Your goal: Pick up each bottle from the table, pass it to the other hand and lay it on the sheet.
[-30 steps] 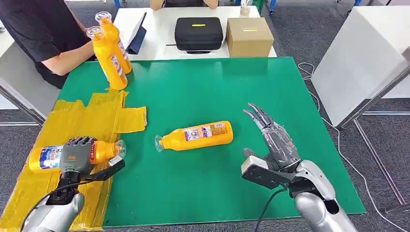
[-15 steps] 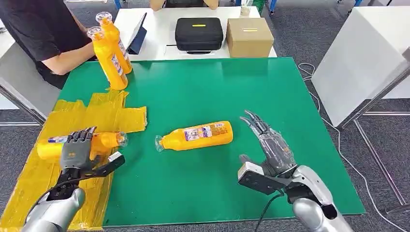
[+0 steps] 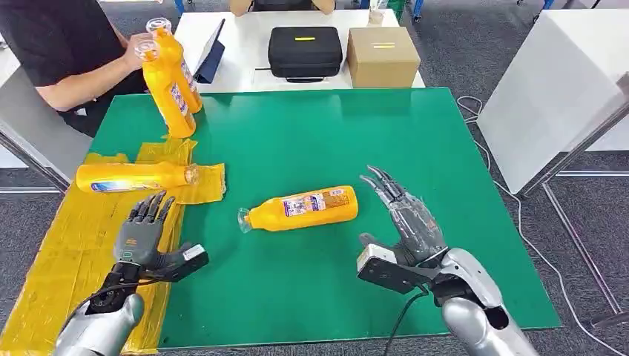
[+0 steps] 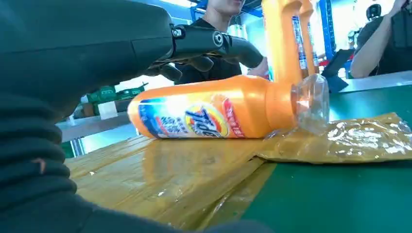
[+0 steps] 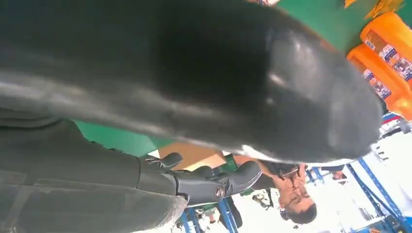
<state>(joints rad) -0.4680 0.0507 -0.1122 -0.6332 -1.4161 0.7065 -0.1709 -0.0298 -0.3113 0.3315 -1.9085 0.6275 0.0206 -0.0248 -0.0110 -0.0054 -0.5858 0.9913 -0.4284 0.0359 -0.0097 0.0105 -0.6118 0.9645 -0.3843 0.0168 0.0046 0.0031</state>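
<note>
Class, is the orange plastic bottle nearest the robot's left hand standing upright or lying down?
Lying down. The orange plastic bottle rests on its side on the yellow sheet, clear cap toward the green table.

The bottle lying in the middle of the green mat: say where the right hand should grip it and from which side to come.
Grip the lying bottle around its wide labelled body, probably from above. It lies on its side, clear cap toward the yellow sheet and base nearest the open right hand. The neck tapers, so the body likely gives the surer hold.
</note>
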